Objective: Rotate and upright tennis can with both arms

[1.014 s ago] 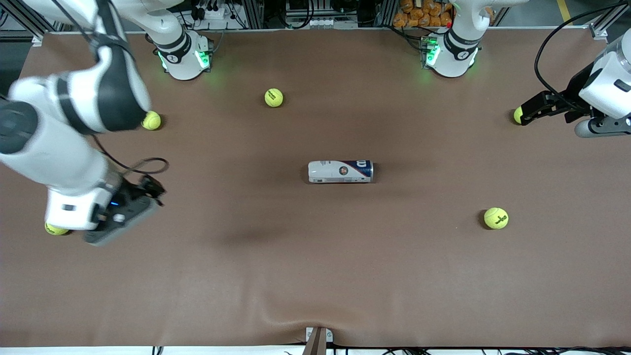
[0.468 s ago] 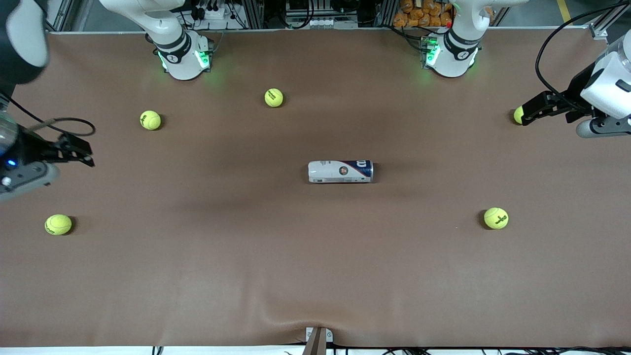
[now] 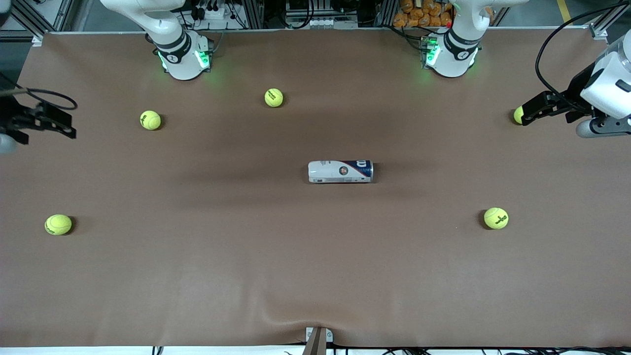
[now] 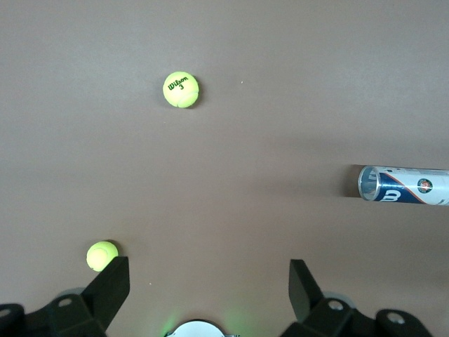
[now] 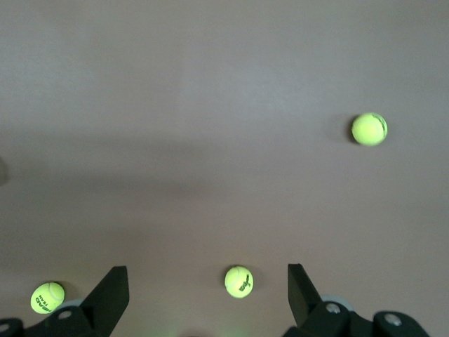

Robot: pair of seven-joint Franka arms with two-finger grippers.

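Observation:
The tennis can [image 3: 340,171] lies on its side in the middle of the brown table, white at the right arm's end and dark blue with a "W" at the left arm's end. In the left wrist view the tennis can [image 4: 403,185] shows its silvery rim. My left gripper [image 3: 542,111] hangs open at the left arm's end of the table, far from the can, beside a tennis ball [image 3: 517,115]. My right gripper [image 3: 66,125] is open over the table's edge at the right arm's end. Both pairs of jaws, on the left gripper [image 4: 209,288] and the right gripper [image 5: 208,288], hold nothing.
Several yellow-green tennis balls lie scattered: one [image 3: 273,97] near the bases, one [image 3: 150,120] and one [image 3: 58,224] toward the right arm's end, two [image 3: 495,218] toward the left arm's end. The two green-lit bases [image 3: 185,56] [image 3: 448,54] stand along the table's back edge.
My right arm has swung away from the near part of the table to the edge at its own end, uncovering a ball. The left arm and the can have not moved.

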